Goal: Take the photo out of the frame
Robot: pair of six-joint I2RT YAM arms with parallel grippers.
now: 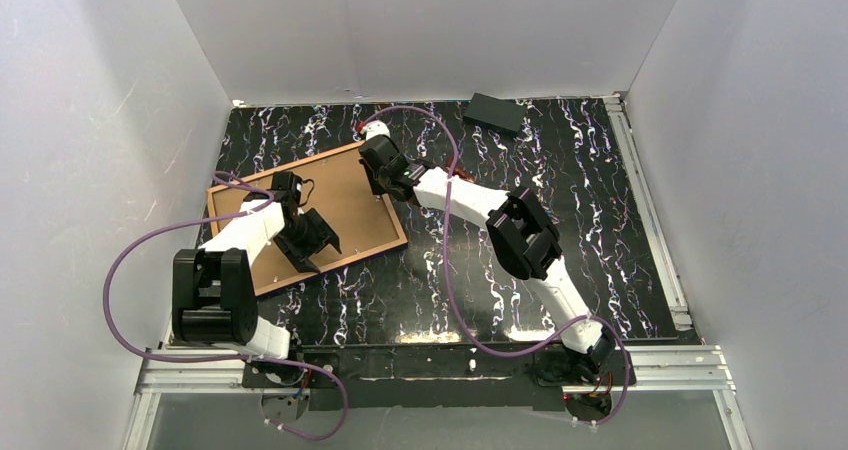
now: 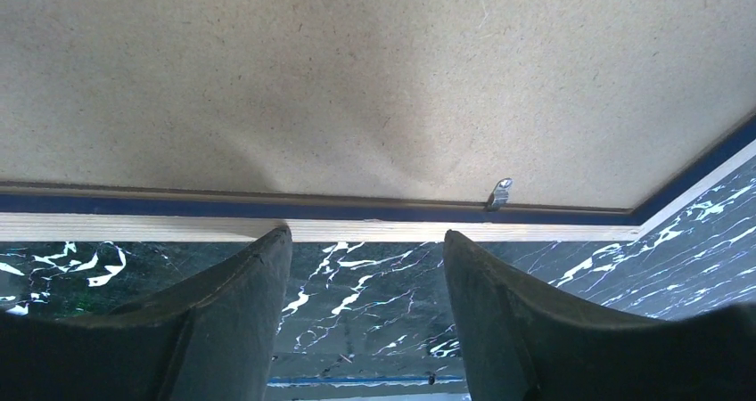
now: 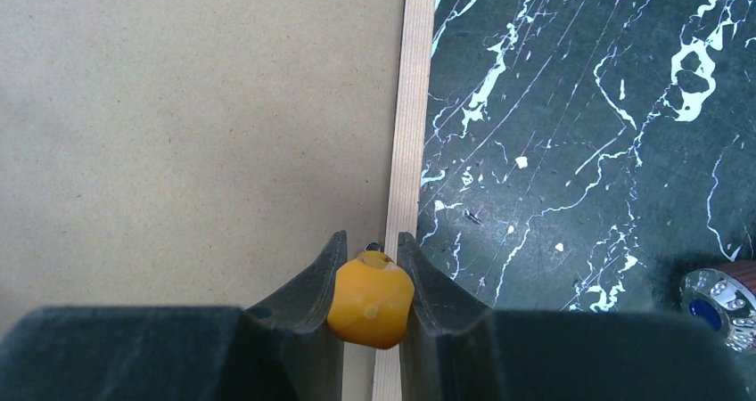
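While left hand (image 2: 365, 234) gapes, frame (image 2: 178, 207) just ahead.

Black counter (image 1: 610, 200), veined with white marbling. At the counter's far edge, right of centre, a flat black block (image 1: 495, 113), lying askew. Around the counter on three sides, plain white walls (image 1: 430, 30). Along the counter's near edge, an aluminium rail (image 1: 680, 368). Over the counter, a small rounded orange-yellow lump (image 3: 370, 298). Resting on the counter, a clear faceted knob (image 3: 718, 296) with a blue centre.
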